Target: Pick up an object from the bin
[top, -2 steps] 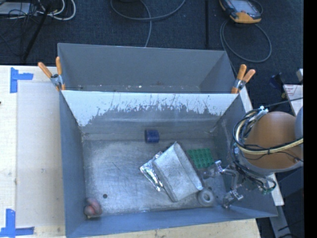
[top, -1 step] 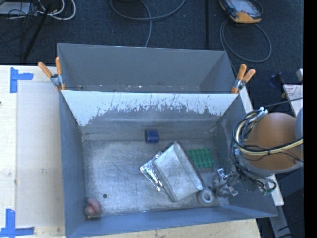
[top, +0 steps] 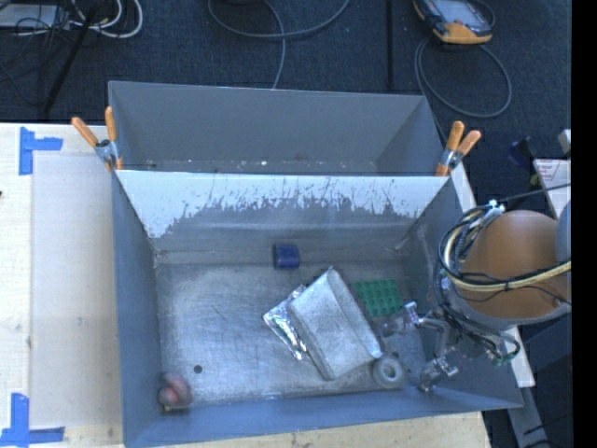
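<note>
My gripper (top: 422, 346) hangs low at the bin's right side near the front corner, open, with nothing between its fingers. Just left of it a small grey ring (top: 389, 372) lies flat on the floor. A green flat studded piece (top: 378, 296) lies a little further back, partly tucked under a silver foil pouch (top: 324, 329). The pouch lies slantwise in the middle of the bin, left of the gripper.
A small blue cube (top: 286, 256) rests by the back wall. A pinkish-brown ball (top: 173, 392) sits in the front left corner. The arm, with its orange cover and cables, leans in over the right rim.
</note>
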{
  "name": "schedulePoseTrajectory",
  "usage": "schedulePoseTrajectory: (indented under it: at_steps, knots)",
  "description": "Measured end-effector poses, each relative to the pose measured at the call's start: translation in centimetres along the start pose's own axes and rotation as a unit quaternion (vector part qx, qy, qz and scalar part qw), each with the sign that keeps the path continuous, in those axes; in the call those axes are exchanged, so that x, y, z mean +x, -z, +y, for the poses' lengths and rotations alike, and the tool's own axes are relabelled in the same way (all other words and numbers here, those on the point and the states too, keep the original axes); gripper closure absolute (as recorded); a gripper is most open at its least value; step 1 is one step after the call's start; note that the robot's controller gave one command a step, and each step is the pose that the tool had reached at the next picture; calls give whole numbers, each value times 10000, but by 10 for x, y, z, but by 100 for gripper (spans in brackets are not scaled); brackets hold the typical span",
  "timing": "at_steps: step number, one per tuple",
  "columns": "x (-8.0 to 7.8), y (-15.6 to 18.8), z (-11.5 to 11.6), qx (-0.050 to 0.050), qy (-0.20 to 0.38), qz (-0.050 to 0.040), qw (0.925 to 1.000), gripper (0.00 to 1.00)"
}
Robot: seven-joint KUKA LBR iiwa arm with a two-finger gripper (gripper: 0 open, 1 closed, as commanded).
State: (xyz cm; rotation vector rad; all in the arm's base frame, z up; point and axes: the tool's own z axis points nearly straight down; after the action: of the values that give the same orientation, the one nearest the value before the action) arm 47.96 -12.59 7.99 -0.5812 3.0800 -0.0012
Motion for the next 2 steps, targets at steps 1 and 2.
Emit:
schedulePoseTrajectory:
  at_steps: [1, 2]
  knots:
    - [2, -1, 1, -13, 10, 34, 10000, 100]
    - [0, 0, 0, 3, 13, -4, 10000, 0]
